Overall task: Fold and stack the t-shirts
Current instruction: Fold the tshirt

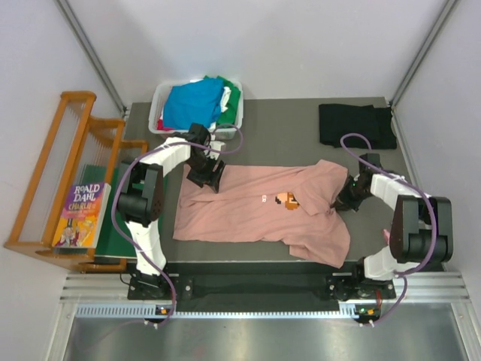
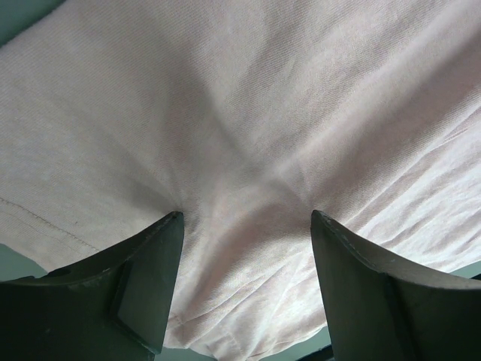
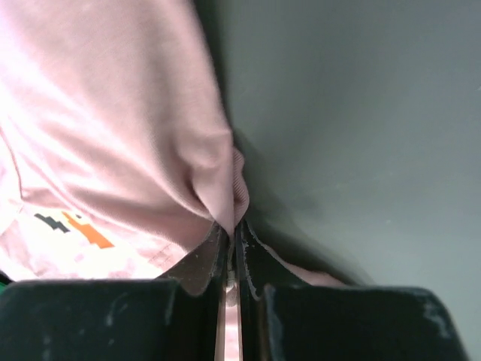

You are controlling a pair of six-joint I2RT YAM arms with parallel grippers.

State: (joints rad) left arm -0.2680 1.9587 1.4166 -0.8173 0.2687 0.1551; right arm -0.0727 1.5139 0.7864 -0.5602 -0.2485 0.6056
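Note:
A dusty-pink t-shirt (image 1: 248,210) with a small orange-brown chest print (image 1: 287,200) lies spread across the middle of the dark table. My left gripper (image 1: 204,174) is open, its fingers (image 2: 143,271) pressed down on the shirt's far left part (image 2: 248,135). My right gripper (image 1: 347,197) is shut on a pinch of the pink shirt's right edge (image 3: 225,188); the print shows at the left of that view (image 3: 83,228). A folded black t-shirt (image 1: 355,124) lies at the far right. Blue, green and white shirts (image 1: 194,101) fill a white basket.
The white basket (image 1: 158,113) stands at the table's far left corner. A wooden rack (image 1: 52,173) with a book (image 1: 79,214) and a dark-green board (image 1: 105,226) stands left of the table. Walls close in on the sides and back.

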